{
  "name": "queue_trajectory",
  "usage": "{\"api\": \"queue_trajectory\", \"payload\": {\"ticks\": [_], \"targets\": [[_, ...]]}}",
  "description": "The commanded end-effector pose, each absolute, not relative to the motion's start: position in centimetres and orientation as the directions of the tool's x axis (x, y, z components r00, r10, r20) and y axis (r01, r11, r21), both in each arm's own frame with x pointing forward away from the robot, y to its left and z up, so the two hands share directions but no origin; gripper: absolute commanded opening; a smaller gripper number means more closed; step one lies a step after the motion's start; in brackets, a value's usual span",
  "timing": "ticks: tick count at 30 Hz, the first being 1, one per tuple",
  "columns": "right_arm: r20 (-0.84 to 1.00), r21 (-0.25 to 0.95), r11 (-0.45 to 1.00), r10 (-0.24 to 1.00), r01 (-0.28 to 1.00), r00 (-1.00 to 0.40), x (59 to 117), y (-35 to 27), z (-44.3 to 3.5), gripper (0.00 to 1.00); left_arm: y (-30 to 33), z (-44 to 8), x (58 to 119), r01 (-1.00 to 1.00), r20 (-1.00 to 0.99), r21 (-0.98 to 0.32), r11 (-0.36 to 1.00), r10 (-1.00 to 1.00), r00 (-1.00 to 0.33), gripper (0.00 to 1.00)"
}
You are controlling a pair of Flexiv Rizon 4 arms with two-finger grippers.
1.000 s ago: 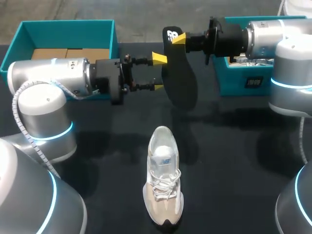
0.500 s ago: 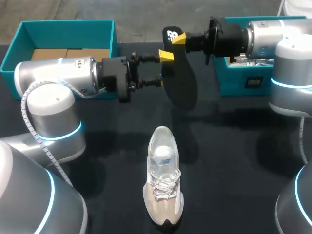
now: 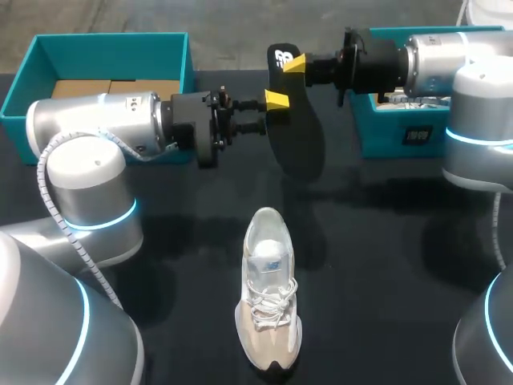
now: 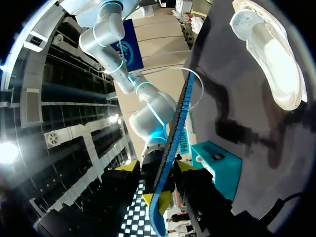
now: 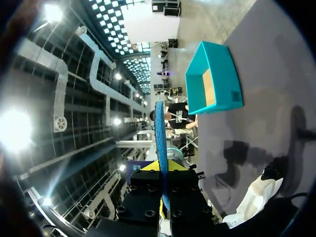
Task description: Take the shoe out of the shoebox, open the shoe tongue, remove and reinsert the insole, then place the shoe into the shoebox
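A black insole point(image 3: 295, 128) hangs on edge in the air above the back of the table. My right gripper point(image 3: 290, 62) is shut on its heel end, and in the right wrist view the insole point(image 5: 159, 128) rises from between that gripper's point(image 5: 160, 167) yellow tips. My left gripper point(image 3: 268, 112) straddles the insole's side edge. In the left wrist view the insole point(image 4: 173, 143) runs between the tips of my left gripper point(image 4: 155, 167) with a gap on each side, so it is open. The beige and white shoe point(image 3: 268, 301) stands upright on the table, nearer the front.
A teal shoebox point(image 3: 112, 40) with brown cardboard inside stands at the back left. A second teal box point(image 3: 385, 140) sits at the back right under my right arm. Dark tabletop point(image 3: 385, 265) lies bare around the shoe.
My left gripper has moved right up to the insole, and its fingers have narrowed around the insole's edge. The right arm, the insole and the shoe have stayed still.
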State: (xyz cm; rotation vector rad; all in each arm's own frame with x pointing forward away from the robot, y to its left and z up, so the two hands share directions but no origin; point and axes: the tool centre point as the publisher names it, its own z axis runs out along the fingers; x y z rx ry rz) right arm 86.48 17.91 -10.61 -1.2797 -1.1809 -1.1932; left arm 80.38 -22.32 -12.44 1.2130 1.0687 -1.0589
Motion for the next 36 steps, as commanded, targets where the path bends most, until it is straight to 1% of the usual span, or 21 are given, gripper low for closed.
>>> {"api": "queue_trajectory", "payload": {"ticks": [1,7,14,18,22,24,26,29,30,31,32,36], "targets": [[0.999,-0.041,-0.041,0.03,0.998,0.042,86.46,17.97,-10.63,0.0,-22.39,-12.09,80.24,0.981,-0.982,0.183,0.06,-0.042,0.186,0.41],[0.999,-0.041,-0.041,0.03,0.998,0.042,86.46,17.97,-10.63,0.0,-22.34,-11.91,80.12,0.98,-0.98,0.191,0.061,-0.038,0.194,0.33],[0.999,-0.041,-0.041,0.03,0.998,0.042,86.46,17.97,-10.63,0.0,-22.27,-12.01,80.02,0.979,-0.981,0.192,0.064,-0.024,0.194,0.28],[0.999,-0.041,-0.041,0.03,0.998,0.042,86.46,17.97,-10.63,0.0,-22.05,-12.1,79.96,0.979,-0.981,0.193,0.067,-0.018,0.194,0.28],[0.999,-0.041,-0.041,0.03,0.998,0.042,86.46,17.97,-10.63,0.0,-21.95,-12.16,79.99,0.979,-0.981,0.191,0.07,-0.016,0.193,0.24],[0.999,-0.041,-0.041,0.03,0.998,0.042,86.46,17.97,-10.63,0.0,-22.03,-12.27,80.04,0.979,-0.981,0.191,0.07,-0.013,0.193,0.2],[0.999,-0.041,-0.041,0.03,0.998,0.042,86.46,17.97,-10.63,0.0,-22.22,-12.39,80.05,0.979,-0.981,0.193,0.065,-0.006,0.194,0.12],[0.999,-0.041,-0.041,0.03,0.998,0.042,86.46,17.97,-10.63,0.0,-22.42,-12.42,80.0,0.979,-0.981,0.195,0.061,-0.003,0.195,0.09],[0.999,-0.041,-0.041,0.03,0.998,0.042,86.46,17.97,-10.63,0.0,-22.44,-12.41,79.99,0.979,-0.981,0.196,0.06,-0.002,0.196,0.07],[0.999,-0.041,-0.041,0.03,0.998,0.042,86.46,17.97,-10.63,0.0,-22.47,-12.4,79.99,0.979,-0.98,0.196,0.06,-0.003,0.197,0.02],[0.999,-0.041,-0.041,0.03,0.998,0.042,86.46,17.97,-10.63,0.0,-22.48,-12.4,80.0,0.979,-0.98,0.197,0.06,-0.003,0.197,0.0],[0.999,-0.041,-0.041,0.03,0.998,0.042,86.46,17.97,-10.63,0.0,-22.51,-12.4,80.02,0.978,-0.98,0.198,0.059,-0.004,0.199,0.0]]}}
